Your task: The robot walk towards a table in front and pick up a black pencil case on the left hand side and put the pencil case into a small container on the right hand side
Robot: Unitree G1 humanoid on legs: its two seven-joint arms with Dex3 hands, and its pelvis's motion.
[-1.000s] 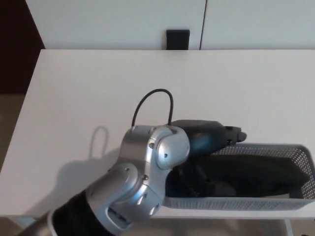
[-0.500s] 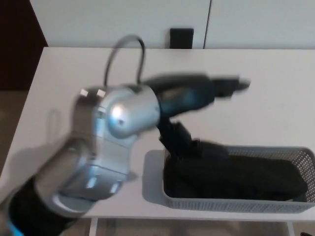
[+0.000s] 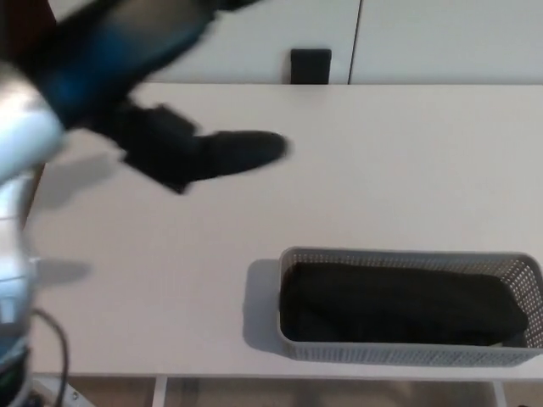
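In the lower right of the frame I see the grey mesh container (image 3: pixel 407 259) on the white table (image 3: pixel 382 153), and the black pencil case (image 3: pixel 399 305) lies inside it, filling its length. My left hand (image 3: pixel 195 153) is blurred in the upper left, above the table, holding nothing; whether the fingers are apart I cannot tell.

Single head view, looking steeply down, close over white table (image 3: pixel 382 170).
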